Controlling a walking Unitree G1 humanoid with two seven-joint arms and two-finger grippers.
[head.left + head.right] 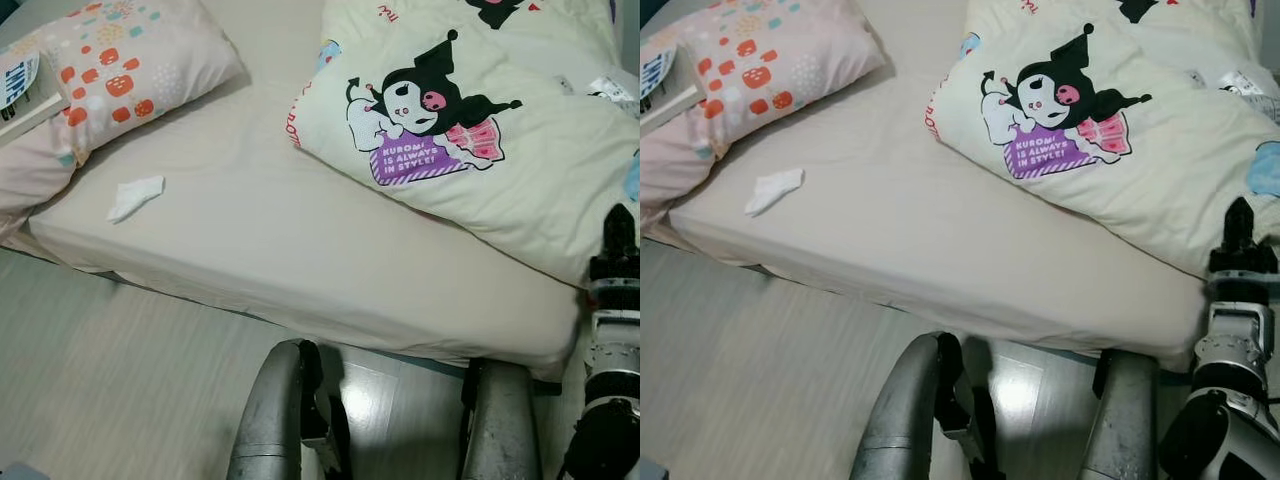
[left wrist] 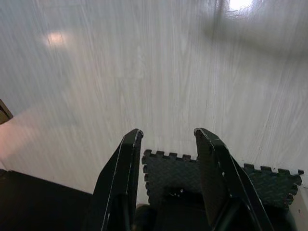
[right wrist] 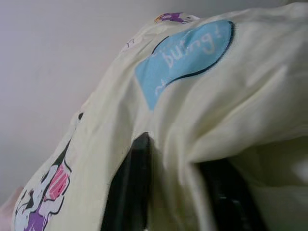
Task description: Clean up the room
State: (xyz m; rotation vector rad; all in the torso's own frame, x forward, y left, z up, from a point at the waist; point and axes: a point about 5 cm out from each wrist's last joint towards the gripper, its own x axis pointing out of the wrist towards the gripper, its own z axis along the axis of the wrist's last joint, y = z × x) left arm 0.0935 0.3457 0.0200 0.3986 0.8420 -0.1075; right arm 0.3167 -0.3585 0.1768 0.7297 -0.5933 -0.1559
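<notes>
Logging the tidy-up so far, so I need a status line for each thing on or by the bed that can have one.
Comforter: bunched up, edge between the right gripper fingers.
Pillow: flat at the head of the bed.
White sock: loose on the sheet.
Book: closed, on top of the pillow.
Left gripper: open, hanging over the floor.

A beige-sheeted bed (image 1: 300, 250) carries a patterned pillow (image 1: 120, 75), a white sock (image 1: 134, 197) near it, and a cream cartoon-print comforter (image 1: 480, 150) opposite.
</notes>
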